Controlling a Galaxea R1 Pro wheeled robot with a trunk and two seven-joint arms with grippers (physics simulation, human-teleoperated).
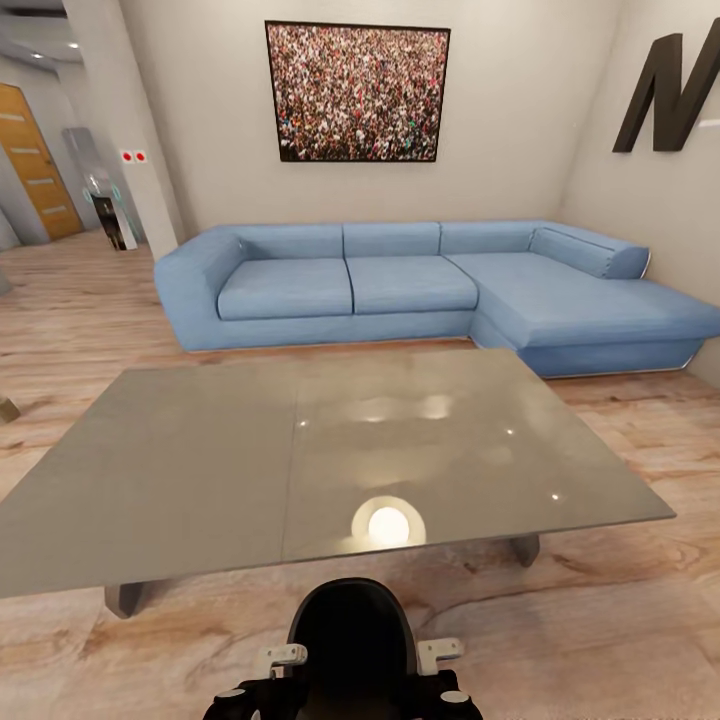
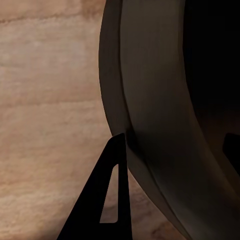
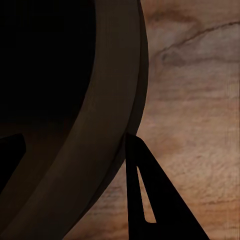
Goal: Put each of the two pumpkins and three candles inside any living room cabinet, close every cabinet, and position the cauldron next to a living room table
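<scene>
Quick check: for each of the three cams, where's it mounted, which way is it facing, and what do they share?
Head view: on the head, facing forward and down over the grey glossy rectangular table toward the blue sectional sofa; the robot's dark trunk shows at the bottom edge.
Left wrist view: near the left gripper, facing the wooden plank floor; one black finger beside a dark curved body part.
Right wrist view: mirrors it, with one black finger.
Shared: the same floor and curved body part.

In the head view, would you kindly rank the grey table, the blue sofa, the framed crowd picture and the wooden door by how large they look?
1. Grey table, though it is nearest the camera.
2. Blue sofa.
3. Framed crowd picture.
4. Wooden door, farthest away and cut by the frame edge.
</scene>
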